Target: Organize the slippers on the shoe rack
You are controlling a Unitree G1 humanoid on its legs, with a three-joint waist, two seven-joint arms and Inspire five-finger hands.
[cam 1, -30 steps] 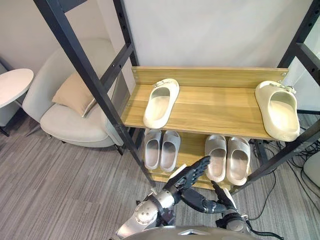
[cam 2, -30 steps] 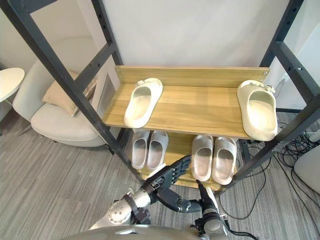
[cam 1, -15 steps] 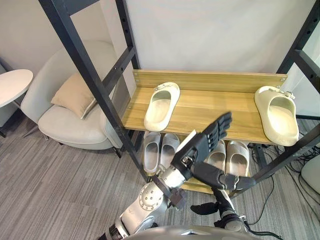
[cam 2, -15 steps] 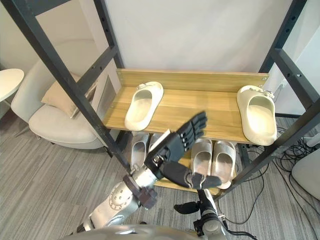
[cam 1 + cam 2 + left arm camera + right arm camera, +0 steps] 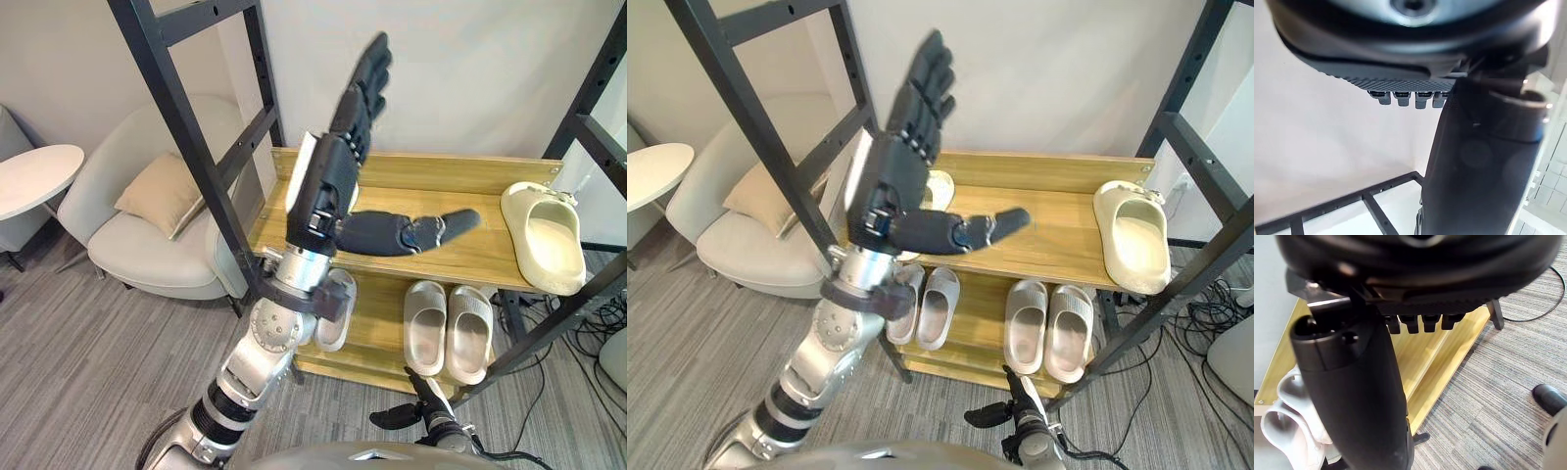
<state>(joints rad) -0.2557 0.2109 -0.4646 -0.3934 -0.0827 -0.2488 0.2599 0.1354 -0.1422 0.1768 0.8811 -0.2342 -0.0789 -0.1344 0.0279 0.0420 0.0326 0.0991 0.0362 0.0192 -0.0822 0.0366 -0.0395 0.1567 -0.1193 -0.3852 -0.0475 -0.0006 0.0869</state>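
My left hand (image 5: pixel 328 191) is up high before the rack (image 5: pixel 490 168), fingers (image 5: pixel 364 83) straight and together, thumb out sideways, holding nothing. My right hand (image 5: pixel 392 419) hangs low near the floor, fingers apparently relaxed and empty. On the top shelf (image 5: pixel 480 247), one cream slipper (image 5: pixel 544 235) lies at the right edge and another (image 5: pixel 939 186) sits near the left edge, behind my palm. On the lower shelf (image 5: pixel 377 333), one grey pair (image 5: pixel 451 328) sits right and another pair (image 5: pixel 926 305) left.

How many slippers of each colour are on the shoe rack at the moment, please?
Cream slippers: 2
Pale grey slippers: 4
Total: 6
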